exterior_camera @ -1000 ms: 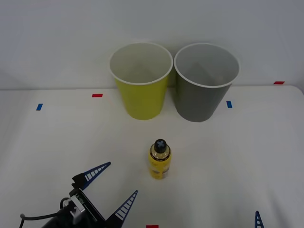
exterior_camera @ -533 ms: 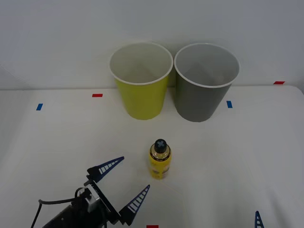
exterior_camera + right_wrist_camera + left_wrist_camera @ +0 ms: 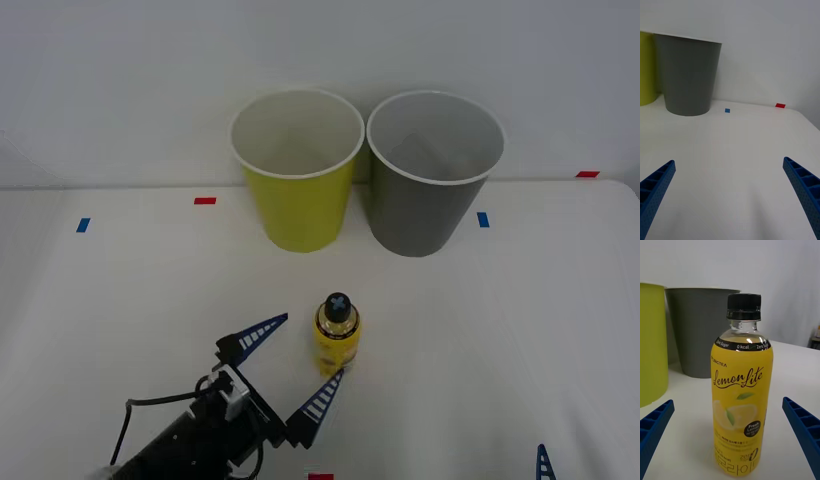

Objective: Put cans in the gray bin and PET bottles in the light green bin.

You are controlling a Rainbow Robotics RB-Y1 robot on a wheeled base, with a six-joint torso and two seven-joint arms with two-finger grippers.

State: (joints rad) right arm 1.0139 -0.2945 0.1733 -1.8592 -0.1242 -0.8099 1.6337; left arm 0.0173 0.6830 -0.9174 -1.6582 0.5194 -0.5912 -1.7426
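A yellow PET bottle [image 3: 337, 337] stands upright on the white table [image 3: 520, 330], in front of the light green bin [image 3: 297, 170] and gray bin [image 3: 434, 173]. The left gripper [image 3: 295, 367] flanks it, jaws wide open, holding nothing. The right gripper [image 3: 730, 198] is open too, empty.
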